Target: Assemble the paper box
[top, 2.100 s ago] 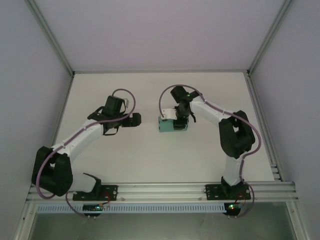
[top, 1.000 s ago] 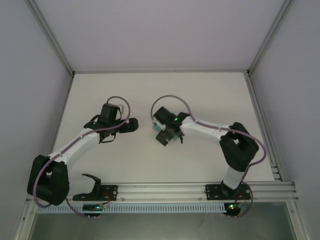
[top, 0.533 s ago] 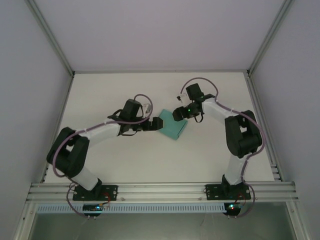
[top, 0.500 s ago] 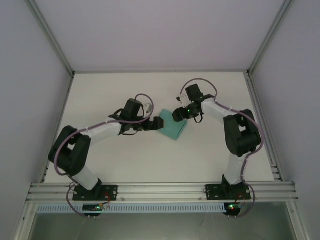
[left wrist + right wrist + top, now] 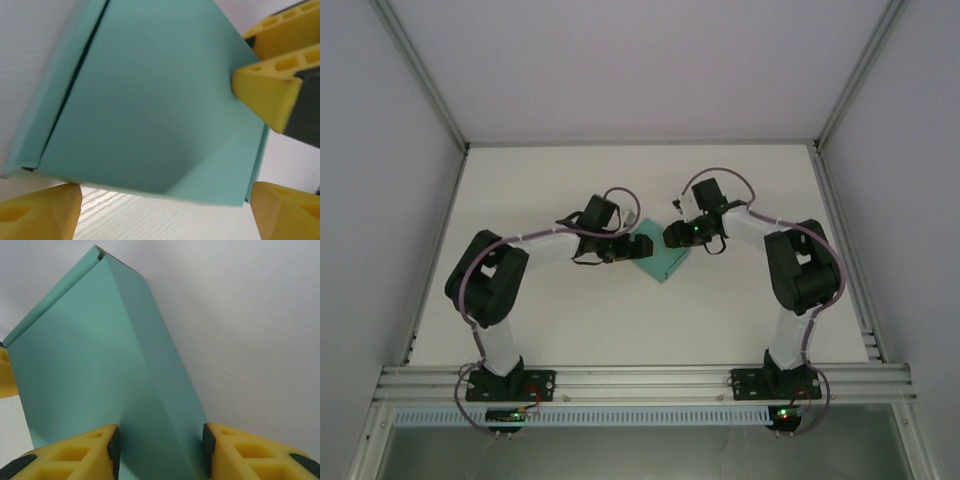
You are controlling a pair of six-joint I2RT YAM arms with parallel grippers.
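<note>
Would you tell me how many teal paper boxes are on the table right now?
1. The paper box lies mid-way across the table, with the left gripper at its left corner and the right gripper at its right side. A hidden second one seems unlikely.

light: bright, even, overhead | shadows: soft, across paper box [image 5: 165, 165] lower face | wrist views: near edges blurred
</note>
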